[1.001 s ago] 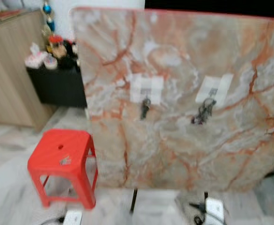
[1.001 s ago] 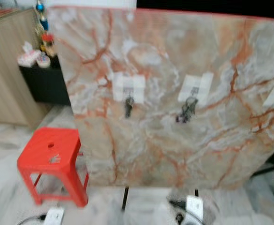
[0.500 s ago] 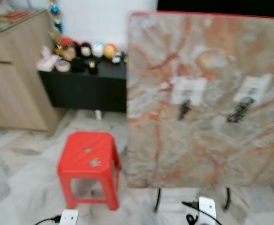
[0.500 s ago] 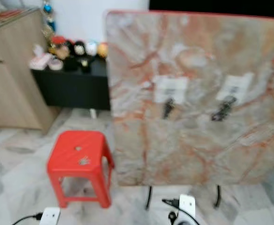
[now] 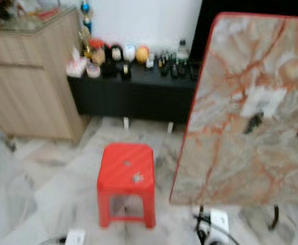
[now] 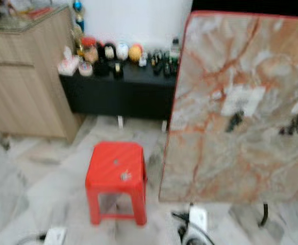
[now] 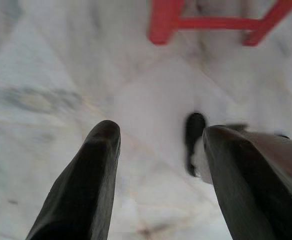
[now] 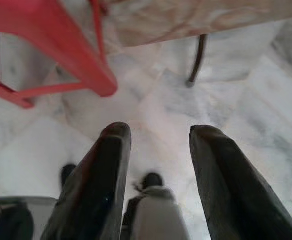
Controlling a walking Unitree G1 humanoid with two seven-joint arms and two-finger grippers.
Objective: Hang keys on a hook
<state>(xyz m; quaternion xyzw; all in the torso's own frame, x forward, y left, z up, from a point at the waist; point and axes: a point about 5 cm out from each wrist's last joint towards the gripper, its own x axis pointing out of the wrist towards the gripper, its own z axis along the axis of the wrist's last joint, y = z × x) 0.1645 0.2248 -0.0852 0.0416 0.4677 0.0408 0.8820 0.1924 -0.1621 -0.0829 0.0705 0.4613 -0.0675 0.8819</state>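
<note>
Hanging long axis vertical from a hook (image 6: 239,113) on the upright marble panel (image 6: 225,158), right, is a blurred key bunch (image 6: 234,122); red stool (image 6: 117,177) stands left; left end effector (image 7: 158,150) and right end effector (image 8: 158,150) hang spread, empty, above the floor (image 7: 61,75).

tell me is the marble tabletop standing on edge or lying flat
On edge: the marble tabletop faces the camera upright, keys hanging against it, beside the red stool.

Home, wooden cabinet (image 5: 34,81), red stool (image 5: 127,182)
</note>
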